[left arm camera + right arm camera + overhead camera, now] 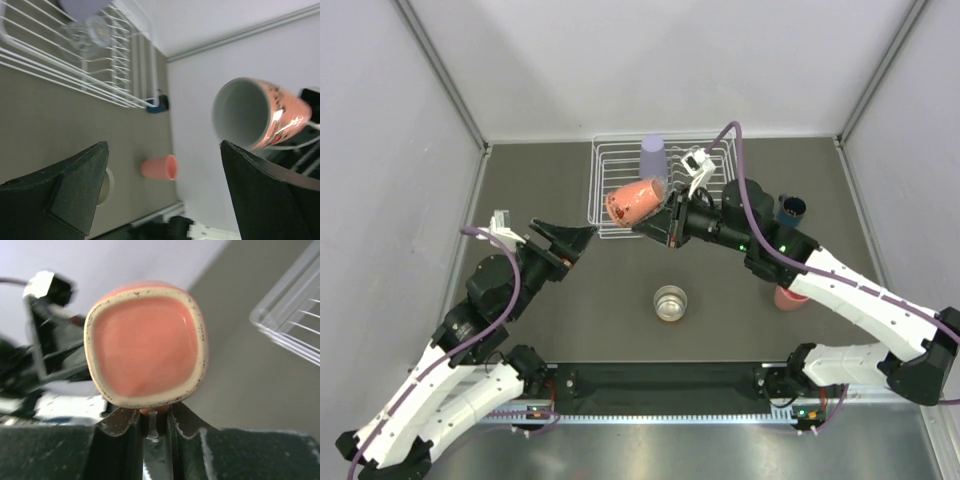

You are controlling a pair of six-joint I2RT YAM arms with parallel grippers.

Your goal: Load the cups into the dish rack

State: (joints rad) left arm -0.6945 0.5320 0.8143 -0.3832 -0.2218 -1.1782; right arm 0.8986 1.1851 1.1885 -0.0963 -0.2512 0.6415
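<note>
My right gripper is shut on the handle of the salmon-pink mug, holding it on its side above the front left corner of the white wire dish rack. The right wrist view shows the mug's base just above the closed gripper. My left gripper is open and empty, just left of the mug, its mouth facing it. A lavender tumbler stands upside down in the rack. The steel cup, dark blue mug and pink tumbler stand on the table.
The pink tumbler sits partly under my right forearm. White walls close in the grey table on three sides. The rack's wires and the blue mug show in the left wrist view.
</note>
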